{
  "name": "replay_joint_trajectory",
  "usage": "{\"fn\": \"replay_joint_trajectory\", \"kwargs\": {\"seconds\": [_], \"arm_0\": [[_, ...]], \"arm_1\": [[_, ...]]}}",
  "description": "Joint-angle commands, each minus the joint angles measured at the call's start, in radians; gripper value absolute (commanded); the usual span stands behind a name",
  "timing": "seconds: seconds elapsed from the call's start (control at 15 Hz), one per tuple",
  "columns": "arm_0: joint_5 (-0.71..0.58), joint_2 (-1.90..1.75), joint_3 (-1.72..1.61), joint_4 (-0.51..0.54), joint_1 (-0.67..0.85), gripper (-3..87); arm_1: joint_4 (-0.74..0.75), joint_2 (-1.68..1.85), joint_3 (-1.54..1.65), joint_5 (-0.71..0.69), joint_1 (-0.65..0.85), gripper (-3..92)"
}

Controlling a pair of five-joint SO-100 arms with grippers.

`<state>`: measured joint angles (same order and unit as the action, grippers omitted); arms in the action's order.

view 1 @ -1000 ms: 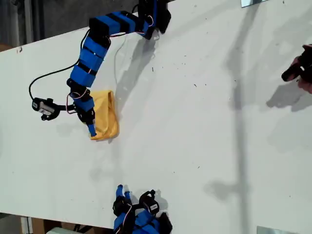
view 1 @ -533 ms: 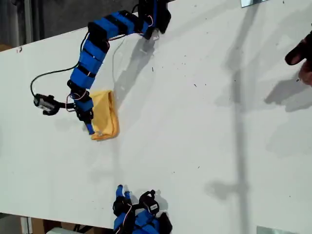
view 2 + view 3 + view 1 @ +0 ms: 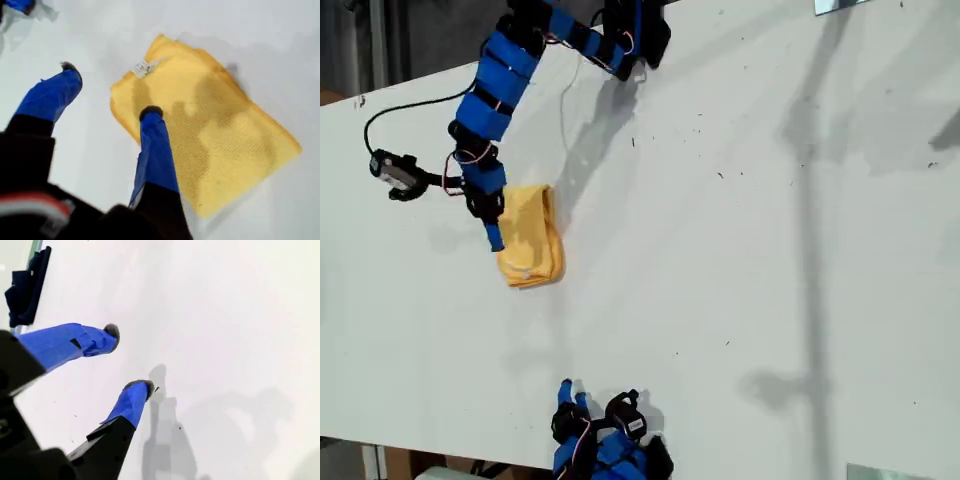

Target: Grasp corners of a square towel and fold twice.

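Folded towel (image 3: 530,249) on white table (image 3: 740,250)

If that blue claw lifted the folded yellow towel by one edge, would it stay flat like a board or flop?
Probably flop: the towel is soft woven cloth in loose stacked layers, with uneven edges in the first wrist view. Likely light, since it lies thin on the white table. The layers would likely slide apart, as nothing holds them together; my first gripper stands open above it.
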<state>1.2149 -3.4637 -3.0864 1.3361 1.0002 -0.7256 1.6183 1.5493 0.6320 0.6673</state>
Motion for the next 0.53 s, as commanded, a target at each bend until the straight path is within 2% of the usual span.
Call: {"fn": "replay_joint_trajectory", "kwargs": {"seconds": [0.0, 0.13, 0.2, 0.33, 0.4, 0.47], "arm_0": [[-0.012, -0.006, 0.006, -0.015, -0.015, 17.5], [-0.018, -0.006, 0.012, -0.014, -0.091, 17.3], [-0.014, -0.006, 0.012, -0.014, -0.147, 17.2], [-0.025, -0.006, 0.021, -0.011, -0.25, 19.2], [0.034, -0.006, 0.008, -0.011, -0.268, 18.4], [0.107, -0.006, -0.011, -0.011, -0.272, 18.0]], "arm_1": [[0.044, 0.646, 0.483, 0.044, -0.025, 34.5], [0.063, 1.126, 0.919, 0.094, -0.032, 34.4], [-0.012, 1.339, 1.042, 0.12, -0.038, 34.3], [-0.221, 1.678, 1.2, 0.183, -0.066, 40.7], [-0.298, 1.664, 1.192, 0.219, -0.101, 38.7], [-0.307, 1.671, 1.216, 0.229, -0.135, 20.5]]}}
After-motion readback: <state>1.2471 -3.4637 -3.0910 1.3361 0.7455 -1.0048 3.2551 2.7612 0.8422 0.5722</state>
